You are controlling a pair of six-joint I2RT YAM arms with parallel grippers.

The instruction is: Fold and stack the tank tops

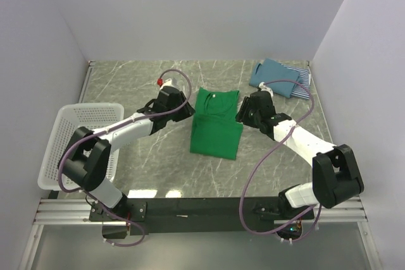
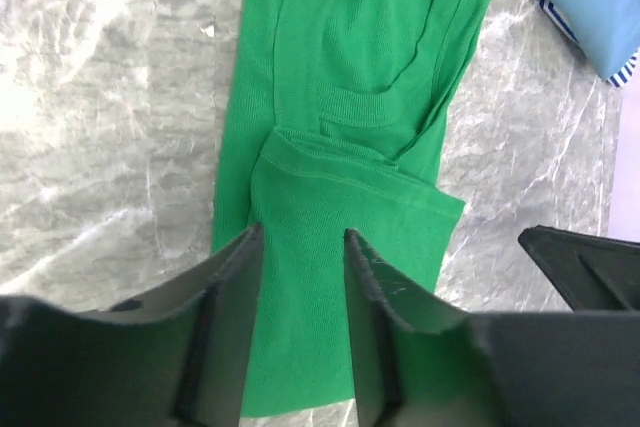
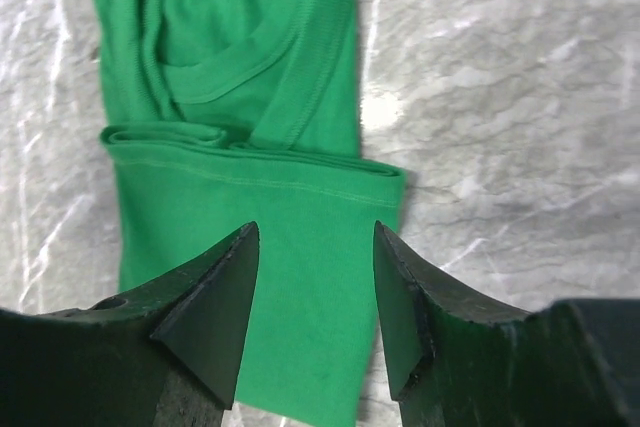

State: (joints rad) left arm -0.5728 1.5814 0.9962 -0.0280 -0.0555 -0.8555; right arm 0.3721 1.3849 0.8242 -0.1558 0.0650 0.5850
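Observation:
The bright green tank top point(image 1: 216, 124) lies flat mid-table, its lower part folded up over its middle; it also shows in the left wrist view point(image 2: 340, 197) and the right wrist view point(image 3: 250, 217). My left gripper point(image 1: 187, 109) hovers at its left edge, open and empty point(image 2: 303, 237). My right gripper point(image 1: 242, 116) hovers at its right edge, open and empty point(image 3: 315, 232). The teal-blue tank top point(image 1: 273, 76) lies folded at the far right on the striped tank top point(image 1: 304, 79).
A white mesh basket point(image 1: 74, 147) stands at the table's left edge. A small red-and-white part sits on the left gripper's wrist. White walls enclose the marbled table point(image 1: 126, 86).

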